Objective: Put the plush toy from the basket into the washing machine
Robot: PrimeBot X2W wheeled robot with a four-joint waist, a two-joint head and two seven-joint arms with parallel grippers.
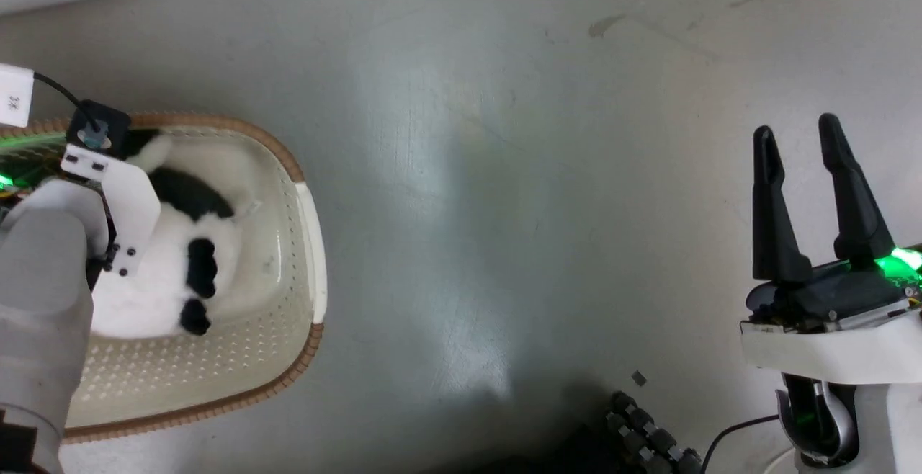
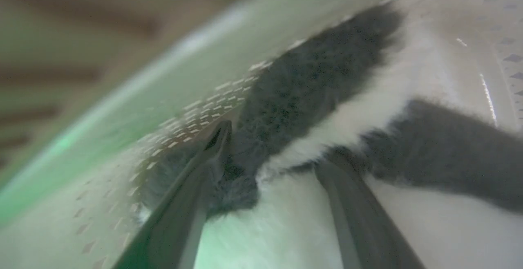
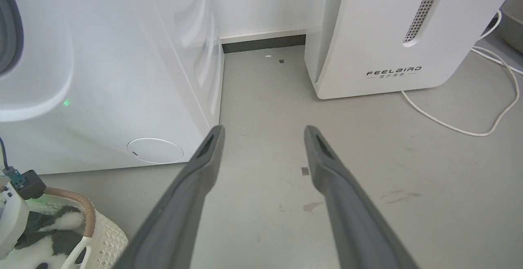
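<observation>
Inside the basket [image 1: 289, 163] at left, found left gripper [image 2: 273, 150] spread astride the plush toy [image 1: 167, 269], unclosed, and right gripper [image 1: 796, 132] splayed well apart rightward.

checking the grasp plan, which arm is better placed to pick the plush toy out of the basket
Left. The left gripper is down inside the basket, open fingers straddling the plush toy. The right gripper hangs open over the floor, well apart from the basket.
</observation>
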